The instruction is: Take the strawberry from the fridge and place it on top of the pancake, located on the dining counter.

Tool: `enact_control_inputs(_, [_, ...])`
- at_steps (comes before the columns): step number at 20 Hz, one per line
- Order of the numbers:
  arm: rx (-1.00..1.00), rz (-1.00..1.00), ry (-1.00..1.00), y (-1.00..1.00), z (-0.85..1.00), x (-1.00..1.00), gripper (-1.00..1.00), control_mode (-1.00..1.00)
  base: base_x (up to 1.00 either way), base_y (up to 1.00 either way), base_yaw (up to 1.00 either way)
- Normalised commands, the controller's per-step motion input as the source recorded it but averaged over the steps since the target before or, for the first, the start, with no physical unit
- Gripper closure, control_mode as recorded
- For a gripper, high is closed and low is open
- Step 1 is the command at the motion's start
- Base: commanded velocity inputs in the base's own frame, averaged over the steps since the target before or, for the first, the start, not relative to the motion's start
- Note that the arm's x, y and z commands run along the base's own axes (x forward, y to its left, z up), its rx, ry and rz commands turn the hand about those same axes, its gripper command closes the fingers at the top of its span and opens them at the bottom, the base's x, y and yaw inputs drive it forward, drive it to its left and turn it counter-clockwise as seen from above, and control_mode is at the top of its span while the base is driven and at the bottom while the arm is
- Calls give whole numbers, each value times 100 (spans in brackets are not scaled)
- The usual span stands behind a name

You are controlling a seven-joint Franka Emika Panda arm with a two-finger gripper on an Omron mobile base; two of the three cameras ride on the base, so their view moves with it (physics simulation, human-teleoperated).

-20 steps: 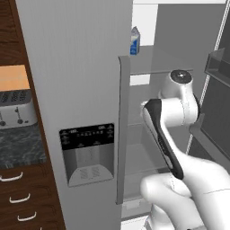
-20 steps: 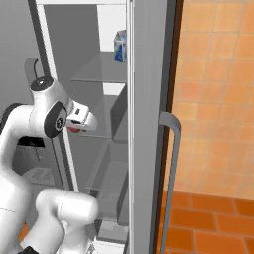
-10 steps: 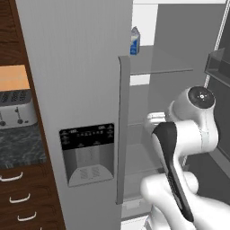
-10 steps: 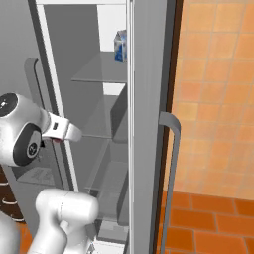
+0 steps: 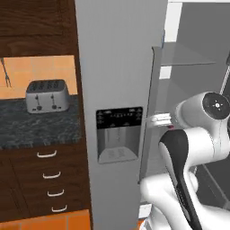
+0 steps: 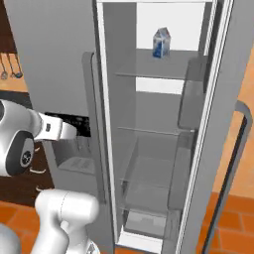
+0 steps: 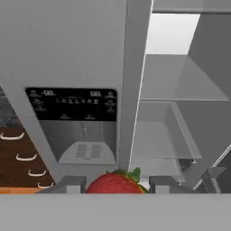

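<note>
The floor [image 6: 15, 211] is laid with orange tiles. To the left of the fridge [image 5: 119, 67] a dark speckled bench [image 5: 31, 128] is seen, with an orange tiled wall behind it and dark wood cabinets above it. One grey toaster [image 5: 47, 95] with four slots is placed on this bench. Under it, a dark brown cabinet with four white drawer handles [image 5: 50, 179] is seen.

The fridge is tall and grey. Its left door is closed and carries one black dispenser panel [image 5: 119, 140]. Its right door [image 6: 225, 124] is swung open, and one dark bar handle [image 6: 230, 168] is mounted on it. Inside the open compartment two glass shelves [image 6: 158, 72] are counted, with a clear drawer [image 6: 149, 191] below them. One small blue and white carton [image 6: 161, 42] is standing on the upper shelf. The lower shelf carries nothing that can be made out, and what is in the drawer cannot be told.

The strawberry [image 7: 118, 182] is outside the fridge, between the two fingers [image 7: 67, 184] of the hand [image 7: 116, 185]. It is red, with green leaves at its top. The fingers are closed on it from both sides. In the hand view it is held in front of the edge of the closed door, well below the dispenser panel. In the right base view the hand [image 6: 74, 130] is seen at the height of that panel.
</note>
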Motion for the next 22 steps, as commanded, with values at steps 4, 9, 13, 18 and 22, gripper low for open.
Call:
enact_control_inputs(4, [0, 0, 0, 0, 0, 0, 100, 100, -47, 100, 54])
enact_control_inputs(9, [0, 0, 0, 0, 0, 0, 100, 100, -18, 90, 70])
enact_control_inputs(13, [0, 0, 0, 0, 0, 0, 100, 100, -9, 71, 74])
enact_control_inputs(18, [0, 0, 0, 0, 0, 0, 100, 100, -7, 81, 68])
enact_control_inputs(22, [0, 0, 0, 0, 0, 0, 100, 100, -5, 23, 89])
